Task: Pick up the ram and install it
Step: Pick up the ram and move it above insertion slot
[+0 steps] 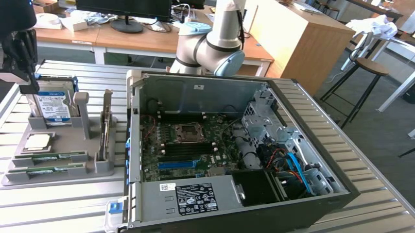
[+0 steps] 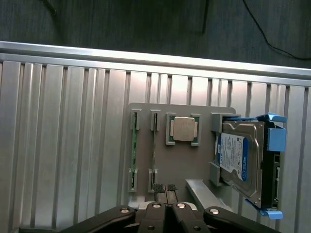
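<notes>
The work stands at the first step, the approach to the pick; nothing is lifted yet. In the wrist view the gripper [image 2: 164,188] has its two fingers [image 2: 158,187] pressed together with nothing between them, so it is closed and empty. It hangs over the grey holder [image 2: 187,162], and the fingertips appear near one end of the two narrow slots.

The ram [image 1: 58,157] lies in the lower left of the exterior view, on its long edge in one of these slots. A second green stick [image 1: 46,170] lies just beside it, nearer to the frame's lower edge. In the wrist view the ram [image 2: 134,145] shows as a thin green strip, apart from the fingertips. The square processor [image 2: 183,129] sits in its own pocket next to the slots. The hard drive [image 2: 240,155] stands at the far side of the holder in its blue bracket.

The open computer case [image 1: 194,92] fills the middle of the exterior view, with the motherboard [image 1: 188,150] on its floor, well apart from the holder.

In my judgement, a grasp calls for opened fingers first. They must line up across the thin stick, not along it. The descent must be straight, because the slot walls and the second stick leave little room.
</notes>
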Controlling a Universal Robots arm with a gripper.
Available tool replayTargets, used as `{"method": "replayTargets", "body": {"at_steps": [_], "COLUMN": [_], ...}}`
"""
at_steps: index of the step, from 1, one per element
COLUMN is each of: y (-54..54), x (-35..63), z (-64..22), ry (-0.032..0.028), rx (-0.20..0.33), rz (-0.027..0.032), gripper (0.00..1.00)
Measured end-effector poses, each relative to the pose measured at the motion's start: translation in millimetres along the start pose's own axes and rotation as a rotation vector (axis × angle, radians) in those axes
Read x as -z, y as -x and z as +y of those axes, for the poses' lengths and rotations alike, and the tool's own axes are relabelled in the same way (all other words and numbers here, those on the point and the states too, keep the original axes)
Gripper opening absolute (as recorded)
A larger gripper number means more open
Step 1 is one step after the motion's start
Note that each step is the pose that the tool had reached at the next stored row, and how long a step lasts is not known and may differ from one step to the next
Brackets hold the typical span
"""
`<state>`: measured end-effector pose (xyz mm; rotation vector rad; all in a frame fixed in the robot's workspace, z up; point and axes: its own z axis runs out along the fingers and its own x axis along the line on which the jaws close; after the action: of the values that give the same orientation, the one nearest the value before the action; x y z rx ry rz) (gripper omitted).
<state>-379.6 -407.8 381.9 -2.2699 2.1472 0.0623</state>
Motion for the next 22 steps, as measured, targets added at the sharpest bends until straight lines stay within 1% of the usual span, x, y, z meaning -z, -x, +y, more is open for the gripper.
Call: {"method": "replayTargets", "body": {"at_steps": [5,17,22], "y": [-0.3,-0.3,-0.5], "x": [0.1,-0.1,-4.9], "z": [-4.7,-4.9,-5.0], "ry": [0.0009,0.001,0.0008], "rx": [0.0,0.0,0.0], "rz": [-0.0001,-0.0003,-0.0008], "gripper": [0.1,0.1,0.1]}}
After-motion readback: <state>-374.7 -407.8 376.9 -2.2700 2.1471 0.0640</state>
